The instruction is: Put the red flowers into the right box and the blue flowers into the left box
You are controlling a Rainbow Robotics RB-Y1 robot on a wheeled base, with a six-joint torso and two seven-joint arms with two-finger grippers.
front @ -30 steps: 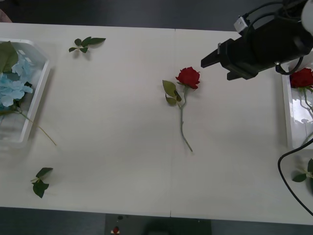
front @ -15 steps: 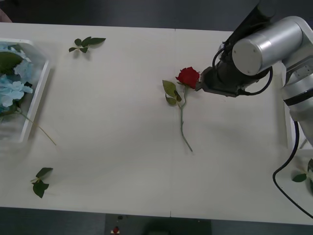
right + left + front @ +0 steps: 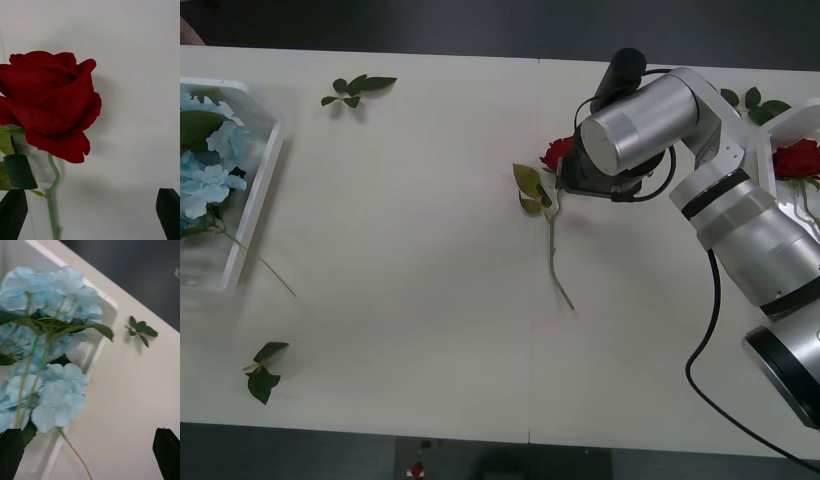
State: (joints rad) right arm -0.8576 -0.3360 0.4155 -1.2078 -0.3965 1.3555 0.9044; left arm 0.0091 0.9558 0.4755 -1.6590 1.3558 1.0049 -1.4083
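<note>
A red flower (image 3: 557,152) lies mid-table, stem (image 3: 553,255) trailing toward the front edge. My right gripper (image 3: 92,215) hovers open right over its bloom (image 3: 48,105), black fingertips (image 3: 168,212) on either side of the stem and touching nothing. Another red flower (image 3: 796,158) lies in the right box (image 3: 778,130) at the table's right edge. The blue flowers (image 3: 205,175) are heaped in the left box (image 3: 260,190) at the far left, one stem poking over its rim. My left gripper (image 3: 90,457) hangs open above those blue flowers (image 3: 56,397) and the left box (image 3: 93,352).
Loose green leaf sprigs lie at the back left (image 3: 358,88), front left (image 3: 262,370) and back right (image 3: 752,100). My right arm (image 3: 740,225) spans the table's right side, with its black cable (image 3: 700,360) looping toward the front edge.
My right arm has swung in from the right and come down over the middle rose, covering part of its bloom. The red flowers and boxes have not moved.
</note>
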